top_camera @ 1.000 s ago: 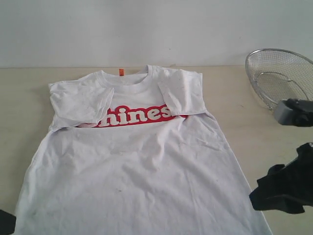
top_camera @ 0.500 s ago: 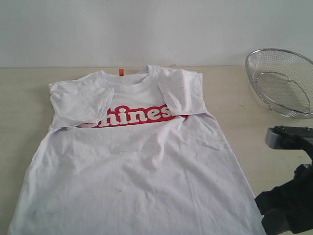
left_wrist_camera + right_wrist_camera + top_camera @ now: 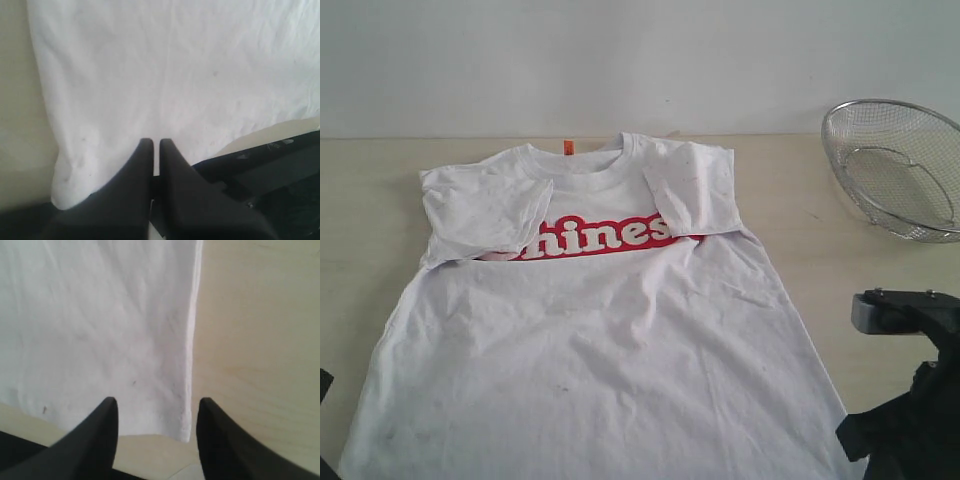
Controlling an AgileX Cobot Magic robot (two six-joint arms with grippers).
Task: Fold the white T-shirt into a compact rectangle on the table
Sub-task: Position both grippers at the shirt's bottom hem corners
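**A:** So, how far along is the fold?

**B:** Early, by my reading. The white T-shirt [image 3: 600, 330] lies face up across the middle of the table [image 3: 370, 190]. Its collar and orange neck tag [image 3: 566, 148] are at the far side and its hem is at the near edge. The left sleeve [image 3: 485, 205] and right sleeve [image 3: 695, 185] are both turned in over the chest, each covering one end of the red banner [image 3: 600, 237]. The body is spread at full width and full length, so I'd say the main folds are all left to do.

**A:** And the claws?

**B:** The left gripper [image 3: 151, 145] sits at the near left hem corner, jaws pressed together with the tips over the cloth. I cannot tell whether any fabric is pinched between them. The right gripper [image 3: 156, 401] is at the near right hem corner with its jaws partly open. One tip is over the shirt and the other over bare table, so they straddle the side edge. It holds nothing.

**A:** Anything crowding the work?

**B:** Only a wire-mesh basket [image 3: 900, 165] at the far right, well apart from the shirt.

**A:** What does the next move call for?

**B:** I'd judge the right claw has to close on its corner before the hem can be carried toward the collar.
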